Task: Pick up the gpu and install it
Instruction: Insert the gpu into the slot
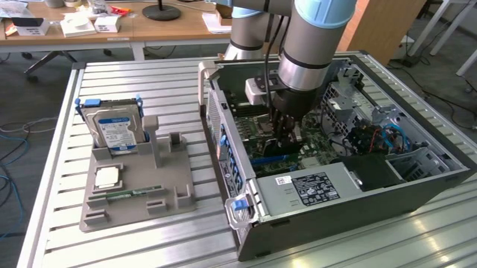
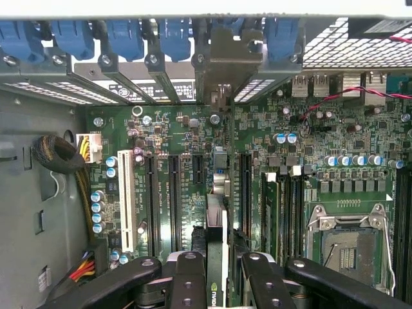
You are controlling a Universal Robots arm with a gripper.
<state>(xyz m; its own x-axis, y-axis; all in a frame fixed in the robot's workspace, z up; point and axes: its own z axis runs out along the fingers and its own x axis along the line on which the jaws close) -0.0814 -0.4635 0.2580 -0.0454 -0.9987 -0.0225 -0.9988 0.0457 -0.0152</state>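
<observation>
My gripper (image 1: 285,139) reaches down into the open computer case (image 1: 417,192), shut on the gpu (image 1: 280,149). The dark card hangs upright just above the motherboard (image 1: 249,120). In the wrist view the gpu (image 2: 219,212) shows edge-on between my two black fingers (image 2: 187,277), and the gripper (image 2: 223,275) clamps both of its faces. The card lies in line with a long black slot on the green motherboard (image 2: 187,129). Its metal bracket (image 2: 222,61) reaches to the rear slot openings under the blue latches (image 2: 122,38). I cannot tell whether the card's edge sits in the slot.
A grey fixture plate (image 1: 175,184) on the slatted table holds a silver hard drive (image 1: 115,131), a small chip (image 1: 108,177) and a green memory stick (image 1: 134,194). Inside the case are the power supply (image 1: 305,187), cables (image 1: 391,139), a white slot (image 2: 125,199) and the processor socket (image 2: 347,248).
</observation>
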